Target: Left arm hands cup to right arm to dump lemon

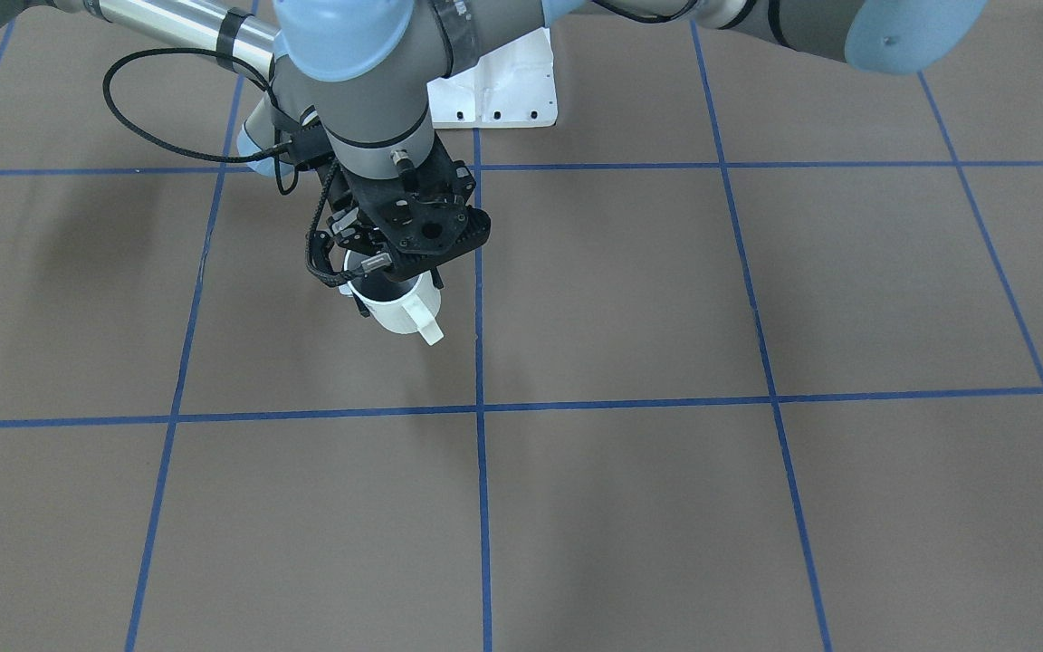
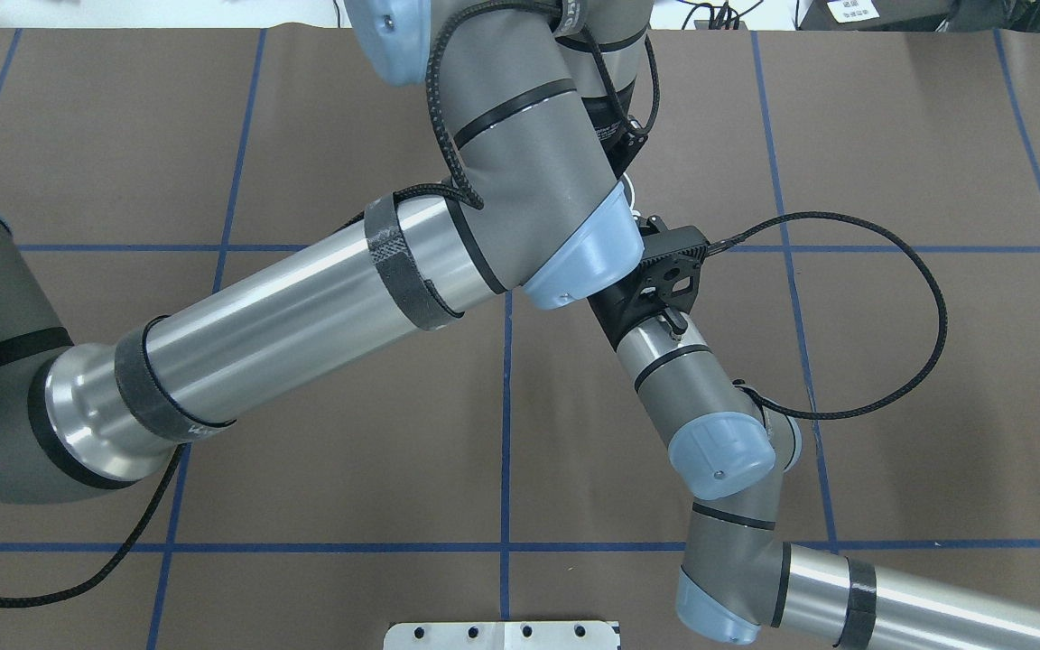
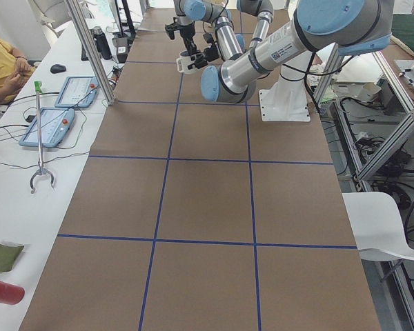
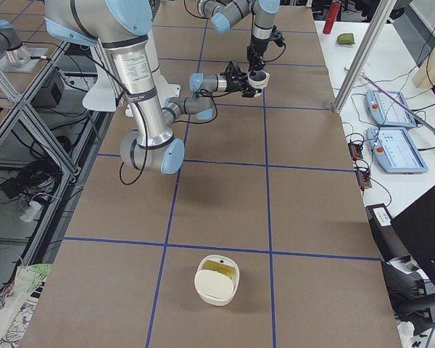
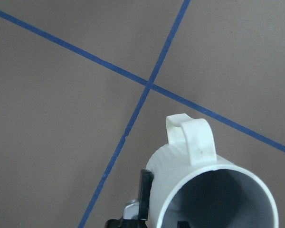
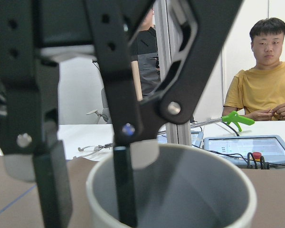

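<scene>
The white cup (image 1: 395,312) hangs upright above the table, handle toward the front. My left gripper (image 6: 88,204) comes down from above and is still closing on the cup's rim, one finger (image 6: 121,190) inside and one outside. The left wrist view shows the cup (image 5: 199,190) from above with its grey inside; no lemon shows in the part I see. My right gripper (image 1: 354,272) reaches in level from the side, right against the cup, mostly hidden behind the left arm's black mount (image 1: 422,226). Its fingers are wide apart; I cannot tell whether the cup is what stops them. The cup's rim (image 6: 171,156) fills the right wrist view.
A white bowl-like container (image 4: 217,279) with a pale yellow inside stands on the table toward the robot's right end. The white base plate (image 1: 503,91) lies at the robot's side. Operators and tablets (image 3: 48,124) are at the side bench.
</scene>
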You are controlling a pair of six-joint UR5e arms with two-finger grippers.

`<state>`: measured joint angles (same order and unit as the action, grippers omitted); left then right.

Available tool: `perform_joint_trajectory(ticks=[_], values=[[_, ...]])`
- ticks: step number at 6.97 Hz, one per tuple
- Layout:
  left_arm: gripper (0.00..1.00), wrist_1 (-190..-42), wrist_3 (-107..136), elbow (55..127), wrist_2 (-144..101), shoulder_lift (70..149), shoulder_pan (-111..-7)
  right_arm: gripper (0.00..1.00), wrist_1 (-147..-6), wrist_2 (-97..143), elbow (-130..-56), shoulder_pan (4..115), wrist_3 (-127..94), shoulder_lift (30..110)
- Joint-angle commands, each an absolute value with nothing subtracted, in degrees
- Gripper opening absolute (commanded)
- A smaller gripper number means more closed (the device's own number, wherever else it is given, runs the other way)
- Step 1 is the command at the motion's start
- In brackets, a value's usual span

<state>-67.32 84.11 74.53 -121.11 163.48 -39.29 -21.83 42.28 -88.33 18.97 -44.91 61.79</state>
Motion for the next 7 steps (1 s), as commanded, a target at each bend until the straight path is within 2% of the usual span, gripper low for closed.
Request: perform_joint_trajectory(ticks=[1,2,3,4,7], values=[[0.10,-67.32,84.11,74.53,-121.11,163.48,-39.37,0.34,-21.80,42.28,-88.33,19.07,-44.91,61.79],[0.00,-67.32,84.11,74.53,-121.03,163.48,-39.37,0.42,-21.80,42.28,-88.33,19.25,-44.91,61.79],[0.00,-67.32,84.02,74.62,-121.03,163.48,-39.37,0.82,-21.88,41.84,-87.81,19.16,-45.17,61.87],[0.00,-67.32,84.02,74.71,-121.11,163.56,-39.46,1.00,-21.80,39.40,-87.72,18.73,-45.61,61.87],[0.00,-67.41,83.94,75.06,-121.11,163.91,-39.99,1.00,-21.80,38.06,-83.34,16.35,-45.62,62.14]])
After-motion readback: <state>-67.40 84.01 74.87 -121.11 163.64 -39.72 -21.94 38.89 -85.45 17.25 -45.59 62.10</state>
